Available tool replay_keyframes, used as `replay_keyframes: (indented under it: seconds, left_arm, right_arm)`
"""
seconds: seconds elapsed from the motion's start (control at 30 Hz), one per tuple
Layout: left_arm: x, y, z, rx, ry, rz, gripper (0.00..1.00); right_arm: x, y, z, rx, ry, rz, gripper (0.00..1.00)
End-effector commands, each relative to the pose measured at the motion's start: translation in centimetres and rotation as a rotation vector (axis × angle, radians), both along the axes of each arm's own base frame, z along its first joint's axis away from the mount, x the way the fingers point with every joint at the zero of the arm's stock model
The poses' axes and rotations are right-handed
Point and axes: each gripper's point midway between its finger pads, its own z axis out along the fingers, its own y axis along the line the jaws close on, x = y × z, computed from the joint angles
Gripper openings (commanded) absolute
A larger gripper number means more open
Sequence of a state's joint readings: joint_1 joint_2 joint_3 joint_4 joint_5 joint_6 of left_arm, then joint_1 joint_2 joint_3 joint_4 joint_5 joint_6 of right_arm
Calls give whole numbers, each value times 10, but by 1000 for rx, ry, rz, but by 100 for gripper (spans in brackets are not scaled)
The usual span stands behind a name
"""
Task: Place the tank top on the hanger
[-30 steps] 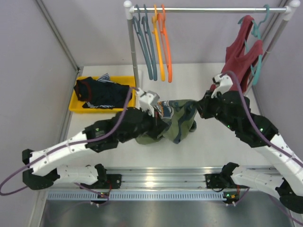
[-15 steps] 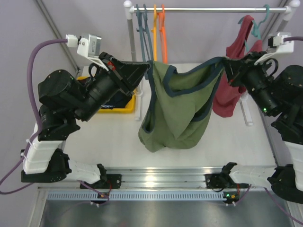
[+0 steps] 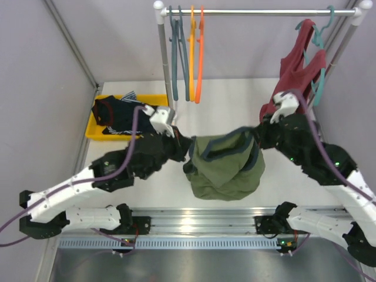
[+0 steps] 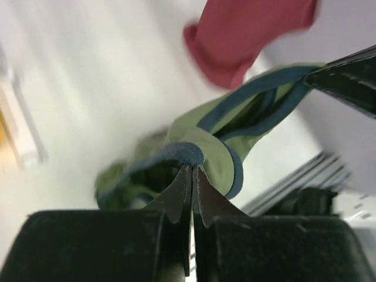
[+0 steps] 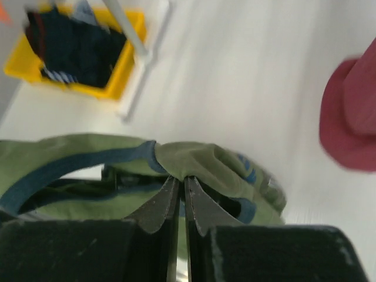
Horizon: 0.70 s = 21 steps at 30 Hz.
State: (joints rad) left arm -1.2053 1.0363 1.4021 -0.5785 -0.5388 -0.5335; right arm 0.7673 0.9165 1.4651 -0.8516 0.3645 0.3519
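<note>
The olive-green tank top (image 3: 226,167) with navy trim hangs stretched between my two grippers above the table's middle. My left gripper (image 3: 187,150) is shut on its left strap, seen in the left wrist view (image 4: 192,167) pinching the tank top (image 4: 214,155). My right gripper (image 3: 254,136) is shut on the right strap, seen in the right wrist view (image 5: 181,178) pinching the tank top (image 5: 194,158). The reddish-orange hanger (image 3: 199,56) hangs on the rail at the back, apart from the top.
A yellow-orange hanger (image 3: 191,53) and teal-grey hangers (image 3: 176,56) hang beside it. A dark red tank top (image 3: 296,73) hangs on a teal hanger at the rail's right end. A yellow bin (image 3: 93,130) with a dark striped garment (image 3: 120,114) sits left. The rack post (image 3: 164,64) stands behind.
Both arms have come down from a raised, wide-spread hold. The tank top now hangs lower and bunched closer to the table, the grippers nearer each other.
</note>
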Motion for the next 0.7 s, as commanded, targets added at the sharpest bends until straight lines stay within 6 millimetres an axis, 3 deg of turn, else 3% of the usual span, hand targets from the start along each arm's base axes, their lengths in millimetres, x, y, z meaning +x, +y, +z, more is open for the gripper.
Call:
replay_keyframes:
  seconds: [0.0, 0.03, 0.07, 0.13, 0.17, 0.23, 0.27, 0.33, 0.47, 0.57, 0.67]
  left_arm:
    - [-9, -20, -76, -93, 201, 9, 0]
    - [-9, -21, -95, -83, 225, 19, 0]
    - [-8, -19, -132, -31, 258, 40, 0]
    - [-1, -19, -162, -15, 280, 68, 0]
    - [14, -14, -175, -2, 299, 109, 0]
    - [25, -19, -188, -26, 349, 77, 0]
    - [43, -9, -205, -16, 377, 123, 0]
    - [53, -9, -212, -25, 384, 103, 0]
    - [82, 7, -228, -17, 418, 156, 0]
    - [88, 16, -237, -23, 457, 176, 0]
    - [80, 19, -244, -32, 472, 163, 0]
  right_arm:
    - [-32, 11, -107, -19, 307, 73, 6]
    - [-35, 13, -128, -30, 349, 75, 6]
    - [-37, 14, -166, -70, 429, 67, 6]
    - [-28, 29, -188, -73, 465, 84, 5]
    - [-25, 32, -201, -87, 479, 82, 5]
    - [-10, 42, -205, -93, 466, 82, 8]
    - [0, 47, -213, -132, 485, 84, 8]
    - [20, 54, -224, -161, 501, 79, 9]
    - [49, 64, -219, -129, 492, 75, 15]
    - [53, 67, -216, -104, 498, 88, 21]
    - [46, 69, -210, -51, 480, 106, 32]
